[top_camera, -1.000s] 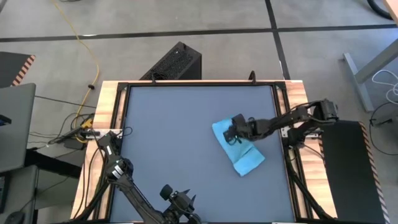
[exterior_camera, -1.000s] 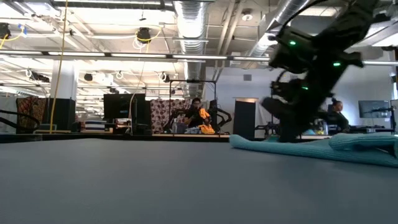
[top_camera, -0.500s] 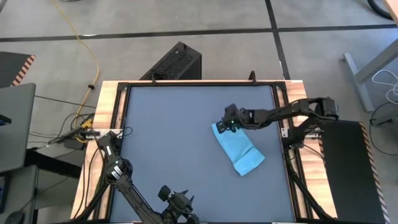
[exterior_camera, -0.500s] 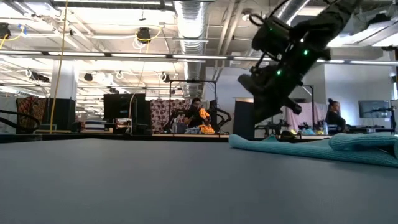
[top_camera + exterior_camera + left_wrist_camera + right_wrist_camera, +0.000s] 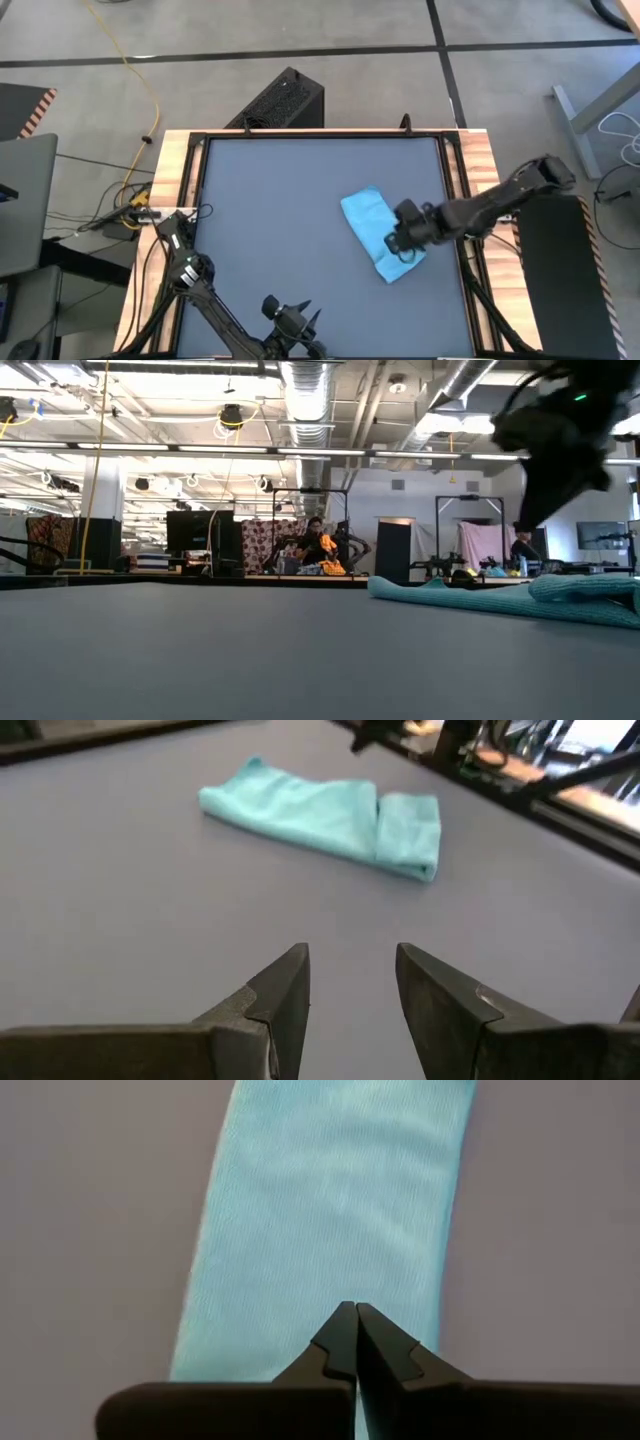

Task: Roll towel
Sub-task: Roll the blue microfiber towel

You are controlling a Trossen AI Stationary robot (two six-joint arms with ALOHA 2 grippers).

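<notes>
The sky-blue towel (image 5: 380, 235) lies on the dark grey table (image 5: 270, 200), right of its middle. It is folded into a narrow strip that runs slantwise, with a thicker folded part (image 5: 585, 588) at its near right end. My right gripper (image 5: 395, 244) hangs shut above the strip's near half (image 5: 330, 1210), clear of the cloth (image 5: 545, 490). At the table's near edge my left gripper (image 5: 350, 965) stands open and points toward the towel (image 5: 320, 815) from well short of it.
A black frame with wooden side strips (image 5: 170, 190) borders the tabletop. Bare tabletop spreads left of the towel and between it and my left gripper. Beyond the far edge stands a black box (image 5: 280, 100) on the floor.
My right gripper has risen off the towel's middle and swung up over its far left end. It then came back toward the table's near right over the strip, higher than before and still shut. The towel lies as it did.
</notes>
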